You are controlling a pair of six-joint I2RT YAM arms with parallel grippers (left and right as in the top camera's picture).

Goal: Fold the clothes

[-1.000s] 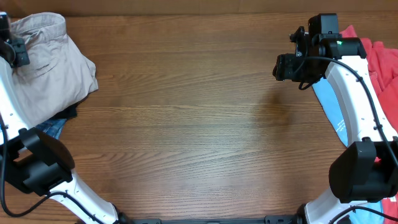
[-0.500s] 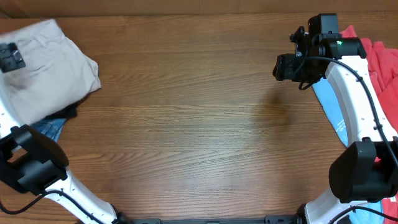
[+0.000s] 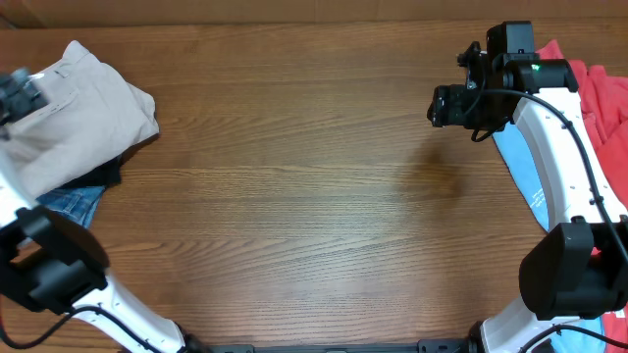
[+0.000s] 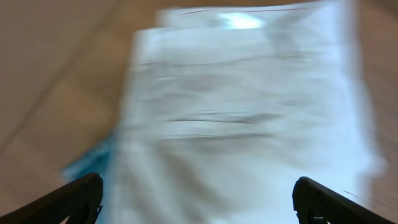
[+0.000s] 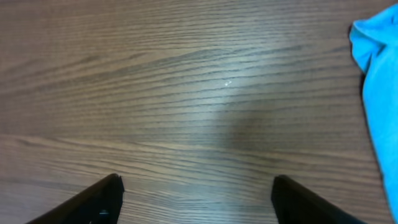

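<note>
The beige shorts (image 3: 83,108) lie folded in a stack at the table's far left corner. My left gripper (image 3: 18,95) hovers over their left edge, blurred. In the left wrist view the shorts (image 4: 242,112) fill the frame, and the left gripper (image 4: 199,202) is open with nothing between its fingers. My right gripper (image 3: 446,105) hangs open over bare wood at the far right. A light-blue T-shirt (image 3: 525,181) lies under the right arm, with a red T-shirt (image 3: 599,98) beyond it. The right wrist view shows the open right gripper (image 5: 199,199) and the light-blue T-shirt (image 5: 379,81) at the right edge.
A dark garment and a piece of blue denim (image 3: 74,201) stick out from under the shorts on their near side. The wooden table (image 3: 294,196) stretches between the two arms. Both arm bases stand at the near edge.
My left gripper has opened and let go of the shorts, which now lie flatter and folded over. My right gripper's jaws have spread wider; the right arm has stayed put.
</note>
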